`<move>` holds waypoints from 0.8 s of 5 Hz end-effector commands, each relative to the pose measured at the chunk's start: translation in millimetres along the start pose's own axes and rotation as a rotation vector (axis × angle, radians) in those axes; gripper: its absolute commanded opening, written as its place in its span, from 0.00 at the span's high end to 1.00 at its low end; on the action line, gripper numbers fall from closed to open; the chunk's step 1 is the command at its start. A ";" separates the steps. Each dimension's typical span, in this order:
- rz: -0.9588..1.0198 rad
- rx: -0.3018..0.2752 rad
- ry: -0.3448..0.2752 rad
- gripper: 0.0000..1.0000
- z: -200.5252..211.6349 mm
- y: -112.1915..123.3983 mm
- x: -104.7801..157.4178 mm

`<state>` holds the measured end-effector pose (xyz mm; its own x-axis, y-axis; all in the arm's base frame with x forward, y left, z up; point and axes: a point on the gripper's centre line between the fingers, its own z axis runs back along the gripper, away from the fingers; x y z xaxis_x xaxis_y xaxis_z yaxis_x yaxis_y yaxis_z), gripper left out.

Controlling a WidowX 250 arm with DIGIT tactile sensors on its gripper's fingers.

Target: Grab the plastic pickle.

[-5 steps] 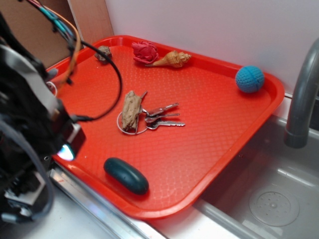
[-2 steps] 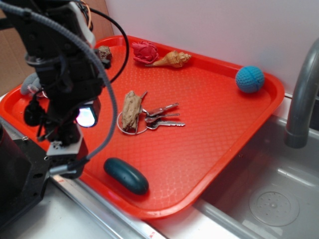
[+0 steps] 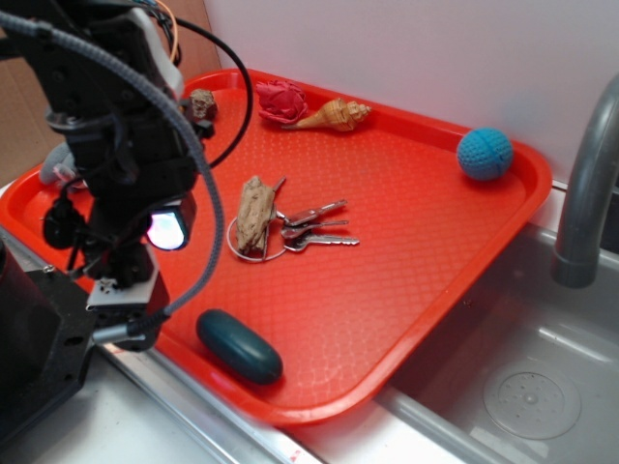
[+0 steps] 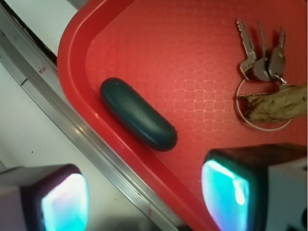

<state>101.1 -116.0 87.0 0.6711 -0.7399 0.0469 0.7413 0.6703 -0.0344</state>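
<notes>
Spread wide and gripping nothing, our gripper (image 4: 144,195) hangs above the near rim of the red tray (image 3: 426,184). Ahead of the two lit fingertips (image 4: 65,202), the plastic pickle (image 4: 138,113) lies flat on the tray, just inside the rim and untouched. We judge that the approach needs us to slide forward until the pickle sits between the pads, turn across its narrow width, then descend without clipping the rim. Farther ahead, to one side, lie the keys (image 4: 262,53), well clear.

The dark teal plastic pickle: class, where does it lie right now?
In the exterior view the smooth dark teal plastic pickle lies on the red plastic tray near its front rim, below the bunch of metal keys and just right of the claw.
</notes>
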 end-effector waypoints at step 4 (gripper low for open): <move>-0.132 -0.002 0.002 0.00 -61.9 24.8 28.4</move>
<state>144.4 -121.3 24.0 0.5820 -0.8120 0.0442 0.8132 0.5813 -0.0280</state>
